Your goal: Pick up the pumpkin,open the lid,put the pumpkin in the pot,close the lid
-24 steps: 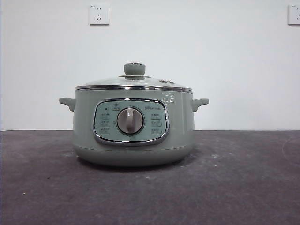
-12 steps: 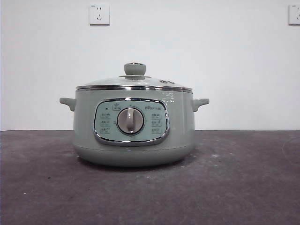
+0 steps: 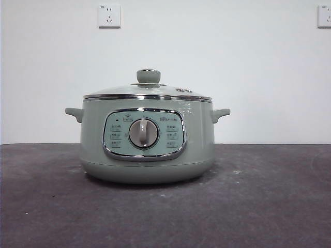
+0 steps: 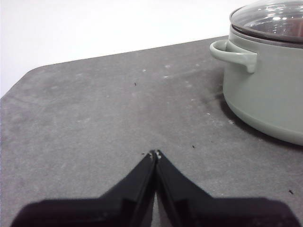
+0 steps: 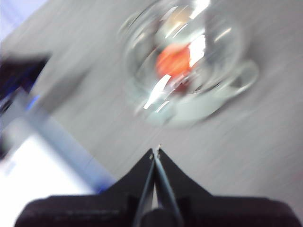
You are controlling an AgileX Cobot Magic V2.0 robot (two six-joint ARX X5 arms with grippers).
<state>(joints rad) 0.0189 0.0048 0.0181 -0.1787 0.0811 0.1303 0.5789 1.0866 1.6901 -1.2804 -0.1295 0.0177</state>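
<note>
Front view shows the pot [image 3: 147, 142] standing mid-table [image 3: 269, 206] with the lid [image 3: 148, 89] seated on its rim. Seen blurred from the right wrist, the pumpkin [image 5: 174, 60] lies inside the pot under the glass, and the right end effector [image 5: 156, 152] hangs above it, jaws together and empty. Left end effector [image 4: 155, 154] sits low over the table beside the pot, jaws also pressed together, holding nothing

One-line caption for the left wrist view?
Shut left gripper hovers over the table beside the pot, lid on.
</note>
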